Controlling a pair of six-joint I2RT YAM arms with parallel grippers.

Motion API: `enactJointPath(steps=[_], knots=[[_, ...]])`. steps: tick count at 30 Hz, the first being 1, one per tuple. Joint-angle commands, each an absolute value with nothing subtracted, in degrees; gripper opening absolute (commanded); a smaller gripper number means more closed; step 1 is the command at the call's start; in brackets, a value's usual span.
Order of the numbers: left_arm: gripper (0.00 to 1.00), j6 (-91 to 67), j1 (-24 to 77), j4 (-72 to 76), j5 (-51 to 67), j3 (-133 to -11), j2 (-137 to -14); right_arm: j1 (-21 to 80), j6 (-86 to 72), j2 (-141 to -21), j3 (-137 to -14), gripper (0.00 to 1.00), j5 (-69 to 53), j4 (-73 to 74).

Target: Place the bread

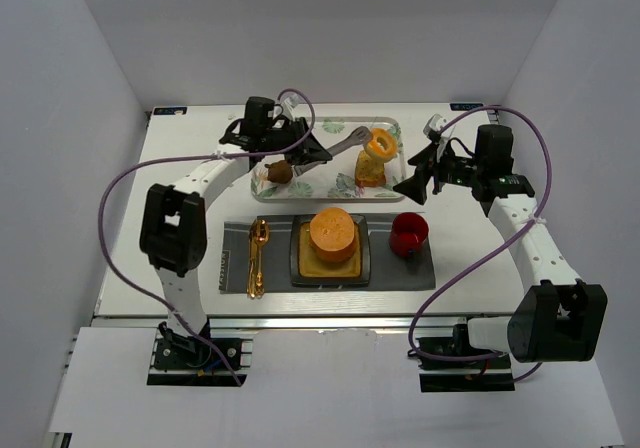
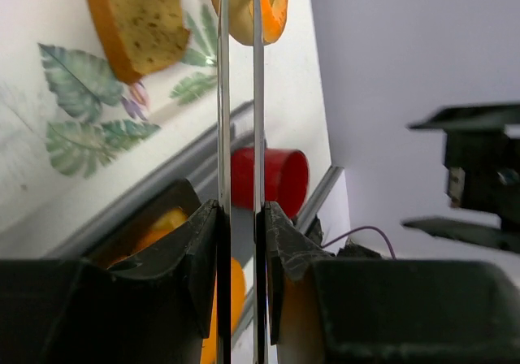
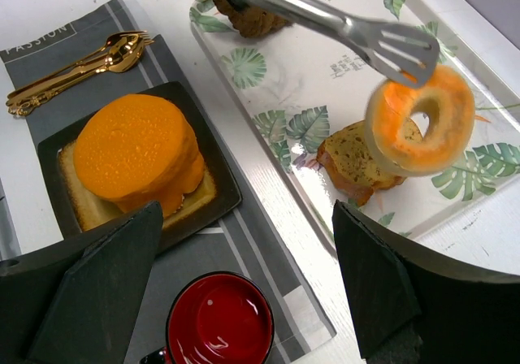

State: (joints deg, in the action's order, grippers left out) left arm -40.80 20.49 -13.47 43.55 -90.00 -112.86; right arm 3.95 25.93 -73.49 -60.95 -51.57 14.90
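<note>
Left gripper (image 2: 241,227) clamped on one pair of tongs (image 3: 325,19), tips on one ring bread (image 3: 422,128) over tray (image 3: 268,63); one bread slice (image 3: 353,157) beneath. Right gripper (image 1: 415,183) wide, empty.

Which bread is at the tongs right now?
The orange-glazed ring doughnut, tilted at the tips of the metal tongs. The seeded toast slice lies on the leaf-print tray; the round orange bun sits on the black plate.

A red cup (image 1: 409,234) stands on a grey mat (image 1: 390,273) near the right jaws. Gold cutlery (image 1: 257,258) lies at the mat's other end, nearer the left jaws. A brown lump (image 1: 279,172) sits beside the left jaws.
</note>
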Motion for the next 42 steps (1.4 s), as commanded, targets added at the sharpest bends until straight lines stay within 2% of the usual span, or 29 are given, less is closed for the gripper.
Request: enactJointPath(steps=[1, 11, 18, 36, 37, 39, 40, 41, 42], knots=[[0.00, -39.6, 20.0, -12.5, 46.0, -86.8, -100.7, 3.5, 25.8, -72.0, -60.6, 0.89, -53.1, 13.4], [0.00, -29.5, 15.6, -28.1, 47.6, -64.6, -75.8, 3.3, 25.2, -71.6, -60.4, 0.89, -54.1, 12.1], [0.00, -25.5, 15.3, -36.6, 50.2, -54.2, -65.0, 3.3, 25.0, -73.0, -61.4, 0.89, -55.1, 12.3], [0.00, -26.1, 13.5, -37.4, 45.9, -49.4, -60.5, 3.3, 26.3, -72.5, -61.3, 0.89, -55.6, 14.1], [0.02, -26.1, 13.2, -37.5, 45.3, -49.4, -60.4, 3.3, 26.4, -72.5, -61.3, 0.89, -55.6, 14.2], [0.13, -26.1, 12.4, -37.4, 44.4, -49.3, -60.4, 3.4, 26.5, -72.6, -61.3, 0.89, -55.6, 14.3], [0.21, -26.1, 12.3, -37.5, 43.9, -49.4, -60.4, 3.3, 26.5, -72.6, -61.3, 0.89, -55.6, 14.3], [0.36, -26.1, 12.1, -37.6, 43.6, -49.3, -60.3, 3.3, 26.5, -72.6, -61.3, 0.89, -55.6, 14.3], [0.42, -26.0, 12.0, -37.6, 43.2, -49.6, -60.0, 3.3, 26.5, -72.6, -61.3, 0.89, -55.6, 14.4]])
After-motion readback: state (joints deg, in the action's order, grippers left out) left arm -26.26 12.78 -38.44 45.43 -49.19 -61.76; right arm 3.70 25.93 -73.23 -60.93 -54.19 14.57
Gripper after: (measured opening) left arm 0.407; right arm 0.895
